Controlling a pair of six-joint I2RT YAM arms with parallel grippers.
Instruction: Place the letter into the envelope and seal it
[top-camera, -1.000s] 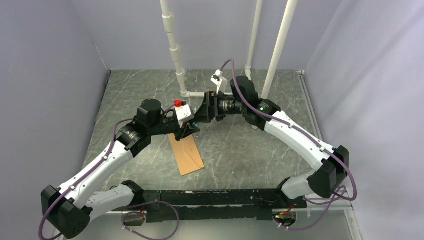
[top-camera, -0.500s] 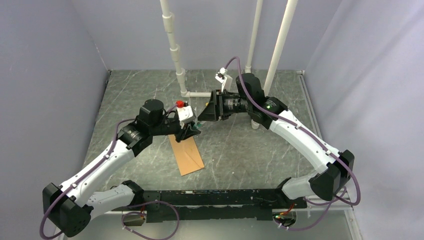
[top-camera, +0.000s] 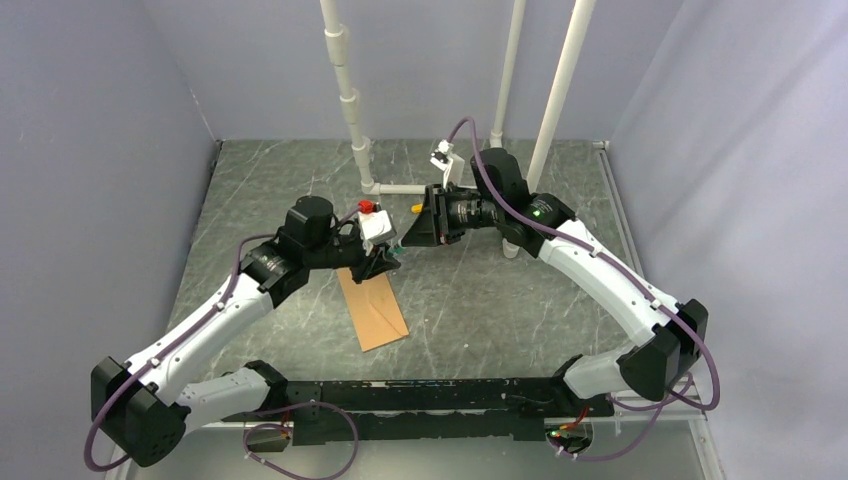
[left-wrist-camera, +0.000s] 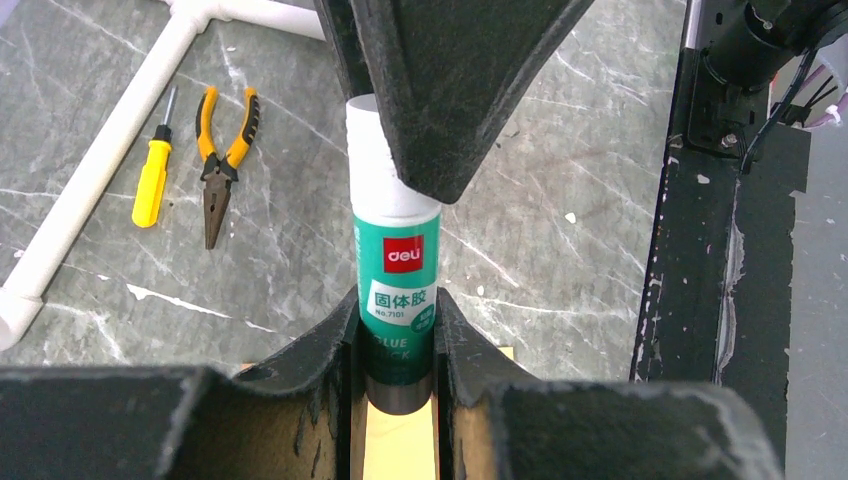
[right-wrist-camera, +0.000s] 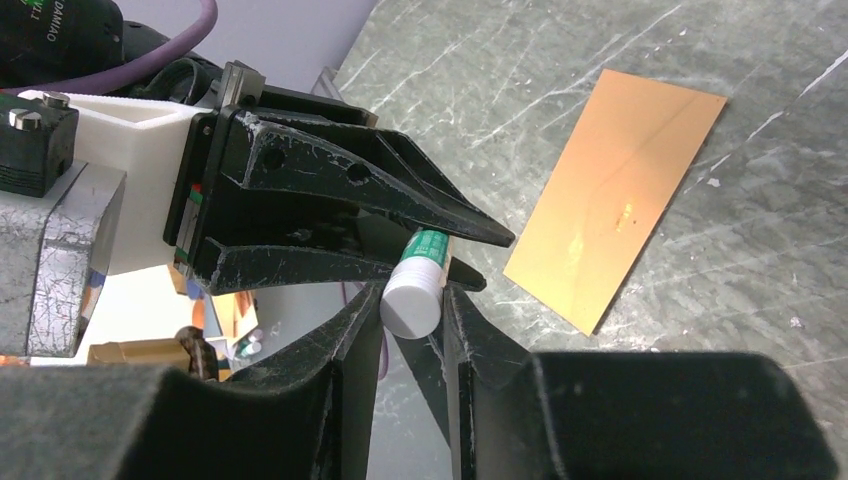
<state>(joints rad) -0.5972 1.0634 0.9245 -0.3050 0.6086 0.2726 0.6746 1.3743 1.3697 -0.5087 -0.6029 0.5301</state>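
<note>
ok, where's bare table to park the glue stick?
Bare table right of the envelope, up to the right arm; also the far-left corner beside the white pipe. Crowded mid-back: left gripper and right gripper on the glue stick, pliers and screwdriver there.

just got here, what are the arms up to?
The left gripper holds a green glue stick by its body, above the table. The right gripper has its jaws on either side of the stick's white cap; whether they are clamped yet is not clear. It looks like a cap pull. The brown envelope lies flat below them. No separate letter sheet is in view.
</note>
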